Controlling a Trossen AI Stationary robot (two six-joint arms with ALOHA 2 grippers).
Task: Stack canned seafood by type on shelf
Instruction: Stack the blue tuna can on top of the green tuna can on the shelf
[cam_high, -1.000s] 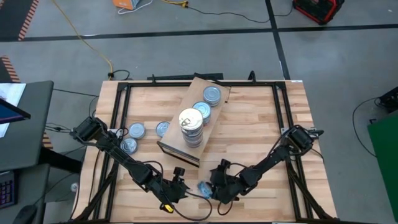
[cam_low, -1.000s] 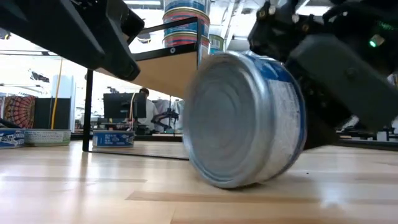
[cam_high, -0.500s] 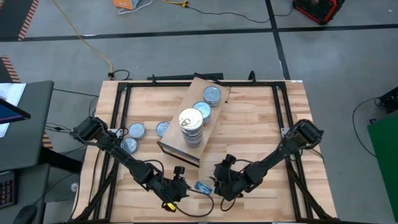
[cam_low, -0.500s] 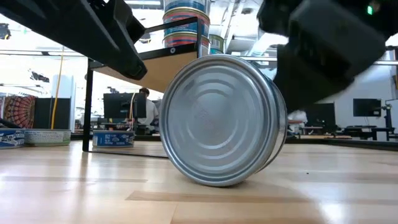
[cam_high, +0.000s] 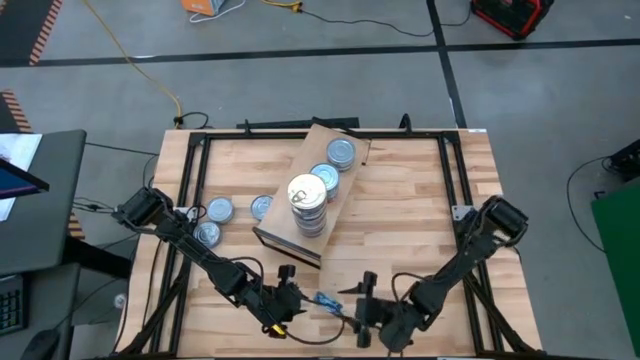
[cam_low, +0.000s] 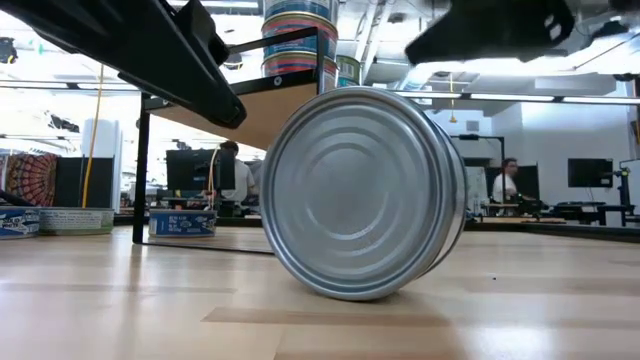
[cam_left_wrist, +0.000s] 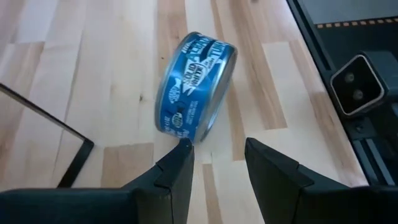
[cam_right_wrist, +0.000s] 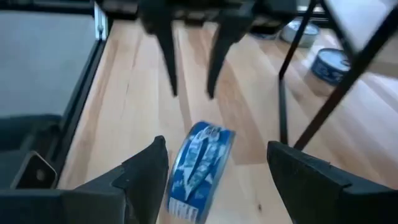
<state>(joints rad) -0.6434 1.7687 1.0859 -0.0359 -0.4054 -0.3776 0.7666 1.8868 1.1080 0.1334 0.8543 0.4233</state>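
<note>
A blue-labelled tin of canned seafood (cam_high: 326, 300) (cam_left_wrist: 196, 87) (cam_low: 360, 190) stands on its curved side on the table near the front edge. My left gripper (cam_high: 300, 300) (cam_left_wrist: 214, 149) is open just to the tin's left. My right gripper (cam_high: 363, 308) (cam_right_wrist: 217, 155) is open, raised, a short way to the tin's right, touching nothing. The shelf (cam_high: 345, 190) stands raised at mid-table. It bears a stack of tins (cam_high: 307, 205) and two single tins (cam_high: 342, 153) (cam_high: 325, 178). My left gripper has one fingertip (cam_left_wrist: 185, 148) showing right at the tin's lower rim (cam_left_wrist: 186, 137); I cannot tell whether it touches. The fingers slant down at the tin from the table's left.
Three loose tins (cam_high: 219, 210) (cam_high: 262, 207) (cam_high: 208, 234) lie flat on the table left of the shelf. A black frame (cam_high: 196, 150) runs around the tabletop's edges. Bare wood lies right of the shelf (cam_high: 410, 200).
My right gripper has drawn back from the tin toward the table's near right and risen. The tin, earlier close against that gripper and showing its label to the low view, has turned about. It now stands on its curved side with a flat end toward the near edge.
</note>
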